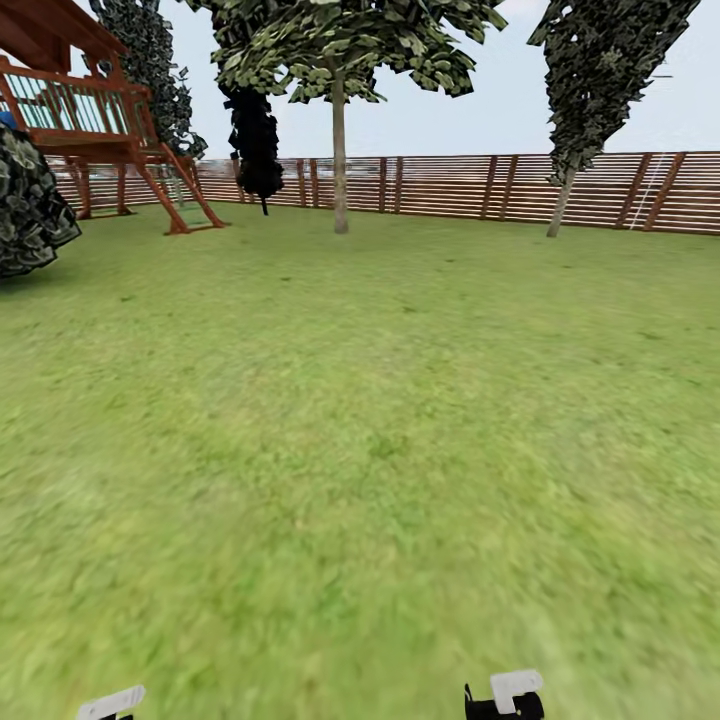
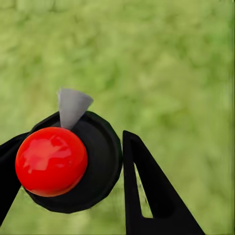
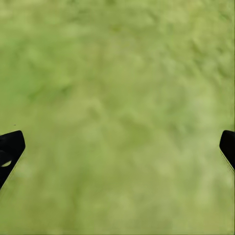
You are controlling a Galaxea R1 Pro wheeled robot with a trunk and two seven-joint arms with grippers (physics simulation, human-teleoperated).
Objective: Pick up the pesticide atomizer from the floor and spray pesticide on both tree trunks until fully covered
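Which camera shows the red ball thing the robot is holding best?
The left wrist view: the red-topped atomizer sits close up between the left gripper's fingers. The head and right wrist views give grass, not the atomizer.

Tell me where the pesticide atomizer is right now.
The pesticide atomizer sits between the left claw fingers in the left wrist view, red ball and grey nozzle showing, above the grass lawn.

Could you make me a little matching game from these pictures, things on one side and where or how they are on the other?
Things:
1. red ball-topped atomizer
2. wooden play structure
3. slat fence
4. right end effector

Descriptions:
A. runs along the far edge of the lawn
B. open, over bare grass
C. between the left end effector's fingers
D. far left of the head view

Pairs: 1-C, 2-D, 3-A, 4-B
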